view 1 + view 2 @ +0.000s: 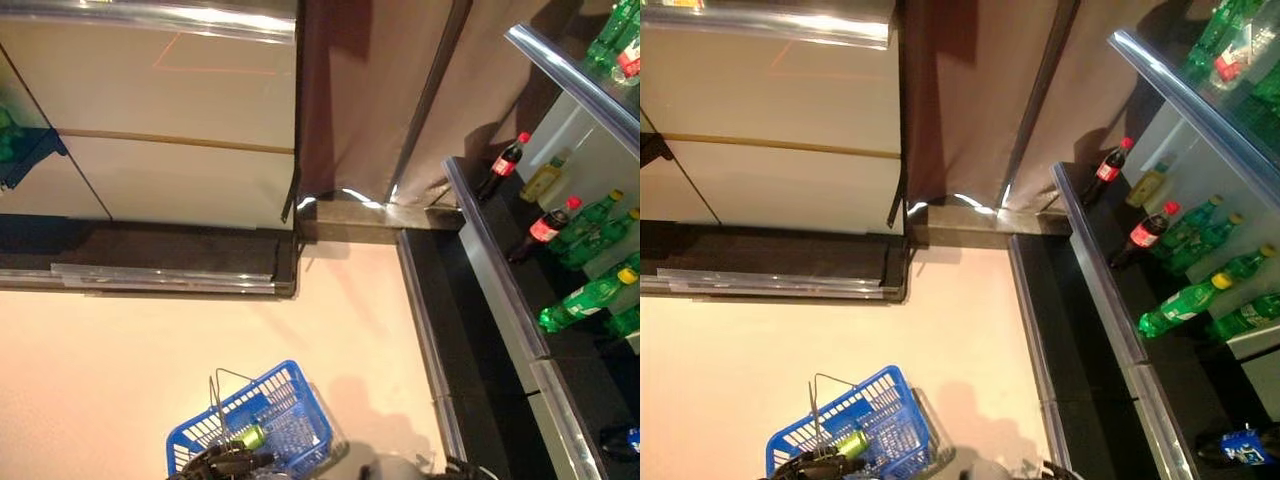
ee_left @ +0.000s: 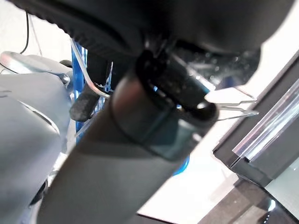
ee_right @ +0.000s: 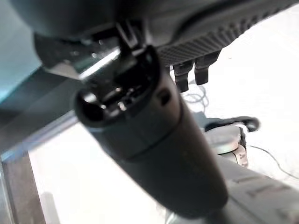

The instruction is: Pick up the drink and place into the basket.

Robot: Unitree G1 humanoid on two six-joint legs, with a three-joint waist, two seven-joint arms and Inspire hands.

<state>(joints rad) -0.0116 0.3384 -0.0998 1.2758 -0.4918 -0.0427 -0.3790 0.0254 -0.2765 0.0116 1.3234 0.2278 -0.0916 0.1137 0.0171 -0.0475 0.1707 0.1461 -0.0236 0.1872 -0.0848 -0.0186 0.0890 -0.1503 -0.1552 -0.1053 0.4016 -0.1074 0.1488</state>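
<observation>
The drink (image 1: pixel 249 437) lies on its side inside the basket (image 1: pixel 295 400): a small green bottle w/ a yellowish end, resting on the basket's floor near its lower edge. Basket is blue plastic, a grid of thin bars all round, roughly rectangular, w/ thin wire handles (image 1: pixel 222 385) standing up from the rim. It hangs from my left hand above the pale, smooth floor (image 1: pixel 150 350).

My left hand (image 1: pixel 225 462) is right at the basket's near edge, dark fingers just beside the drink (touching or not, I can't tell). In my left wrist view a dark finger (image 2: pixel 88 100) is hooked over a wire handle by the blue bars, so I read that hand as clenched on the handle. My right hand (image 3: pixel 191 70) shows in its own wrist view and at the bottom edge of my head views: fingers hang relaxed over bare floor, holding nothing.

To my right, a dark shelf (image 1: pixel 500 260) w/ metal edging carries upright bottles: green bottles (image 1: pixel 585 225) and cola bottles (image 1: pixel 505 160) w/ red caps. Ahead, a pale cabinet (image 1: pixel 160 120) w/ a shiny metal rim.
</observation>
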